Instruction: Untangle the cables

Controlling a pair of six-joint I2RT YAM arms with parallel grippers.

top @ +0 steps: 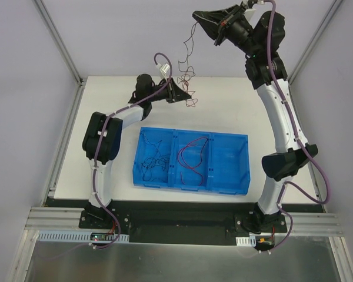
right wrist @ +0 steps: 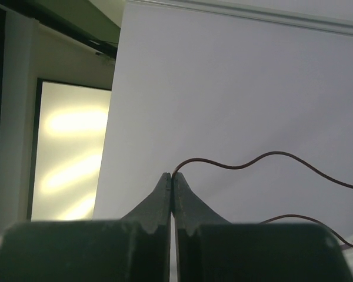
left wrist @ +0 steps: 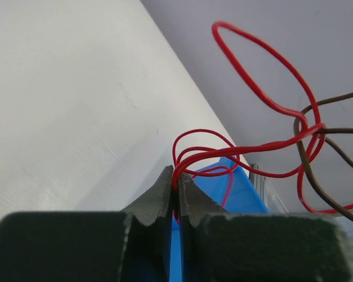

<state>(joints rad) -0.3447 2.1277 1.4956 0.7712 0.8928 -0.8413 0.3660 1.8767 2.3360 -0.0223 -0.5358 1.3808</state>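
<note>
The left gripper (left wrist: pixel 176 183) has its fingertips pressed together on a red cable (left wrist: pixel 256 88), which loops out of the pinch and crosses a dark brown cable (left wrist: pixel 309 158) in mid-air; the right gripper (right wrist: pixel 172 178) has its tips squeezed tight on the end of that dark brown cable, which waves off to the right; seen from above, the left arm (top: pixel 106 138) rises from its base, bends at the elbow and reaches forward and rightward over the far part of the white table (top: pixel 106 111), its gripper held low; the right arm (top: pixel 279 111) stretches high and far, its wrist turned leftward, with its gripper well above the table and above the left one; a loose tangle (top: pixel 188 73) of fine wires hangs between the two grippers; nearer the arm bases, a blue tray (top: pixel 191 189) with three compartments in a row sits on the table; its left compartment holds black cables (top: pixel 153 158) in a loose snarl; its middle compartment holds a magenta-purple cable (top: pixel 191 154) lying in an open loop
</note>
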